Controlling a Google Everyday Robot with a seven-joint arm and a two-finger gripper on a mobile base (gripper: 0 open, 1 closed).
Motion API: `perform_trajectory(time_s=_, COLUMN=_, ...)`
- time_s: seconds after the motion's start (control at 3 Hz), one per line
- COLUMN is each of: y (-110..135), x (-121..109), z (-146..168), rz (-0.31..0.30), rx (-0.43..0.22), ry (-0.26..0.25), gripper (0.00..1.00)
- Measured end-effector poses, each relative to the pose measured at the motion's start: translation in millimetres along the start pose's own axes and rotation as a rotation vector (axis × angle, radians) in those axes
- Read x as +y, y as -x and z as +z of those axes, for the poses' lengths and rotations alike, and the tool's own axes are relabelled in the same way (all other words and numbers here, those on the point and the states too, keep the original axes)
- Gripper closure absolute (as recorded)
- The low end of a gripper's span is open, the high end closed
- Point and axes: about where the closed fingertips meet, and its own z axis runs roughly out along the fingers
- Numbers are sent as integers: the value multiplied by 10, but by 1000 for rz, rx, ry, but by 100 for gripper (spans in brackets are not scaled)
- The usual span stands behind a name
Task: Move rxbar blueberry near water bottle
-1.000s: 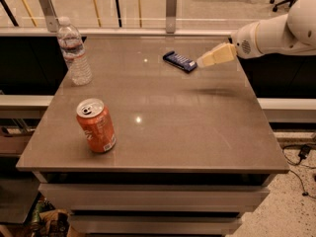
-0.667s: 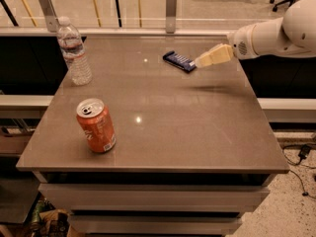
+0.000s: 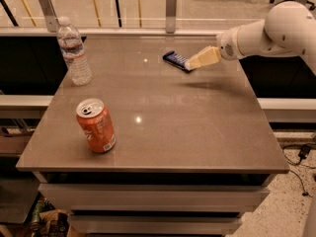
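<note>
The rxbar blueberry (image 3: 176, 60) is a small flat dark blue bar lying on the far right part of the grey table (image 3: 197, 132). My gripper (image 3: 191, 64), with pale tan fingers, reaches in from the right on a white arm; its tips are above the bar's right end and cover that end. The water bottle (image 3: 73, 51) stands upright at the table's far left corner, well away from the bar.
An orange soda can (image 3: 96, 125) stands upright at the front left of the table. A rail with metal posts (image 3: 171, 4) runs behind the table's far edge. The white arm (image 3: 276, 31) extends over the table's right edge.
My gripper has moved left, toward the bar, and its tips are now above the bar's right end. The bar, bottle and can have not moved.
</note>
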Motion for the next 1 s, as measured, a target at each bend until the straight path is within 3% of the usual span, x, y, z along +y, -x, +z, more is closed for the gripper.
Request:
perform_trajectory(time_s=0.67, y=36, x=69, z=372, rz=-24, rx=82, ry=2, gripper=0)
perform_trajectory(time_s=1.0, y=14, x=42, z=502, rz=14, rx=93, ry=28, gripper=0)
